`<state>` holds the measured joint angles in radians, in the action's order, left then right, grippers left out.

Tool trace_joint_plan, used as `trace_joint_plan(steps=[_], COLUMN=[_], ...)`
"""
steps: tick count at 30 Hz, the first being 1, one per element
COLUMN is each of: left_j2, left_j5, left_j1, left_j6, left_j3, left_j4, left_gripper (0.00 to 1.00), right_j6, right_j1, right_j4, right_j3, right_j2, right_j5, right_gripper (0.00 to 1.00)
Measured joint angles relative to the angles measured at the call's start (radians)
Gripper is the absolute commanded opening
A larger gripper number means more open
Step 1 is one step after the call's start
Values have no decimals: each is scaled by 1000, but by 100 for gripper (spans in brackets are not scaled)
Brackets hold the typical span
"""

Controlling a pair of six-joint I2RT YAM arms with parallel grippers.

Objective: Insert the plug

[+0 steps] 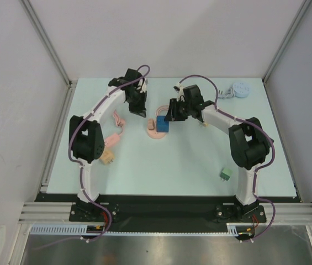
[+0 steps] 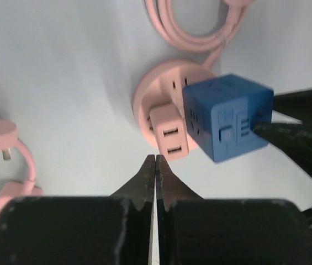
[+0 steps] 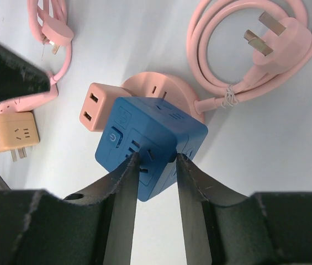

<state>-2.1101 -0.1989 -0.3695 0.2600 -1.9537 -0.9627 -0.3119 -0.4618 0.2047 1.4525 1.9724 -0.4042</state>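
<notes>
Seating step, by appearance: blue cube plug (image 3: 156,138) rests on pink round socket (image 2: 158,85) — right gripper (image 3: 156,159) parted against it, grip unclear; left gripper (image 2: 155,160) clenched, empty — next calls for a square, steady press home.

power symbol on blue cube (image 3: 156,138), no lettering

Blue cube plug (image 1: 162,123) atop round pink socket (image 1: 153,133), green adapter (image 1: 225,175) well apart

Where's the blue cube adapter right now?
In the top view it's in the middle of the table: the blue cube adapter sits over the round pink socket base, held in the jaws of the right gripper, beside a pink two-port block.
</notes>
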Motion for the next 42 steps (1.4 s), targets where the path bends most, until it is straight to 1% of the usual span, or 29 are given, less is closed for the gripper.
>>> trace_joint_plan(steps=[4, 8, 18, 22, 36, 42], left_j2=[77, 95, 72, 74, 77, 111], left_j5=[-35, -74, -106, -89, -66, -66], left_j1=[-2, -5, -43, -64, -68, -66], left_j6=[0, 1, 11, 18, 31, 46], left_j3=[134, 196, 263, 278, 280, 346], left_j4=[57, 123, 254, 292, 293, 357], left_gripper=[0, 0, 0, 0, 0, 0], right_j6=[0, 0, 0, 3, 4, 7], right_j1=[-2, -2, -4, -4, -4, -4], right_j4=[11, 20, 22, 23, 24, 24], right_j3=[5, 10, 10, 10, 11, 11], right_j2=[0, 0, 0, 0, 0, 0], right_j5=[0, 2, 4, 4, 5, 5], right_gripper=[38, 38, 36, 36, 36, 36])
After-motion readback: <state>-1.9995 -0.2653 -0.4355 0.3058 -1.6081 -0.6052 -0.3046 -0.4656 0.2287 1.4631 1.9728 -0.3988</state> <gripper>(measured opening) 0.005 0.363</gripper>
